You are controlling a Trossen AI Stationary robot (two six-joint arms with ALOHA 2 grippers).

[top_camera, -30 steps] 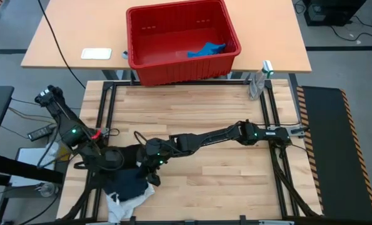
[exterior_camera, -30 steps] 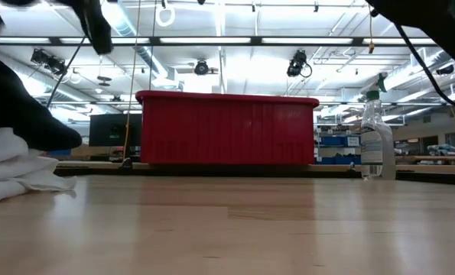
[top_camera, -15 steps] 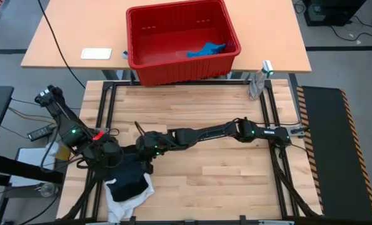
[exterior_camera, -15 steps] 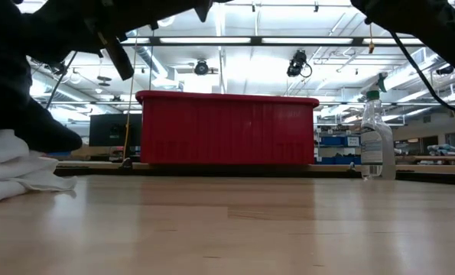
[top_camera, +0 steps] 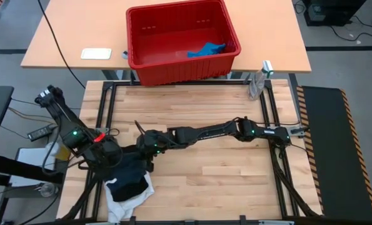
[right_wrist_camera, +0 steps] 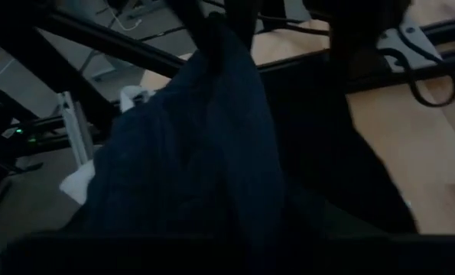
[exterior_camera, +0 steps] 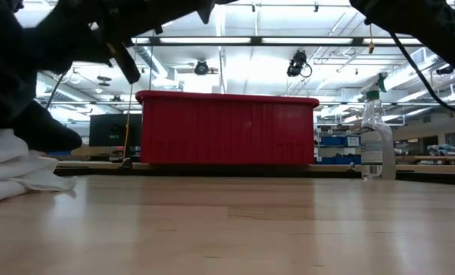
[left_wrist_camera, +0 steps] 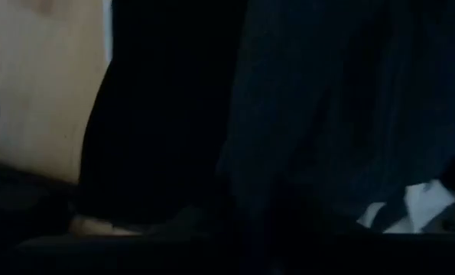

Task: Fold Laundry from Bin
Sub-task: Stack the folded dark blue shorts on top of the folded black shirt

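Both arms work low at the near left corner of the worktop (top_camera: pixel 236 106), over a small heap of laundry.

Left end effector (top_camera: pixel 114 164): at the heap's left edge, against the dark cloth. Fingers buried in shadow; they stand slightly apart and are opening; cannot tell whether they have hold of anything.

Right end effector (top_camera: pixel 149 150): arm stretched across the worktop, tip at the heap's upper right edge, just beside the left one. Its wrist view is filled with dark navy garment (right_wrist_camera: pixel 189 160) draped right in front of it. Fingers slightly apart, opening; grip: cannot tell.

Heap: black garment (top_camera: pixel 130 177) directly beneath and between the two end effectors, lying on a white garment (top_camera: pixel 124 201) that sticks out on the side nearer the worktop edge. Navy and black are hard to separate from above.

Red bin (top_camera: pixel 229 28): well away, beyond both end effectors on the far table. One bright blue garment (top_camera: pixel 206 49) remains inside, at its right side.

Count: four garments in view (white, black, navy, blue), one bin, one spray bottle (top_camera: pixel 259 80), two arms.

Handling, judged: all cloth is light, limp, and non-fragile; it will sag and bunch when lifted. Layers cling, so a pinch may drag a neighbour along. Best taken at two corners or a hem, one per end effector, then spread flat.
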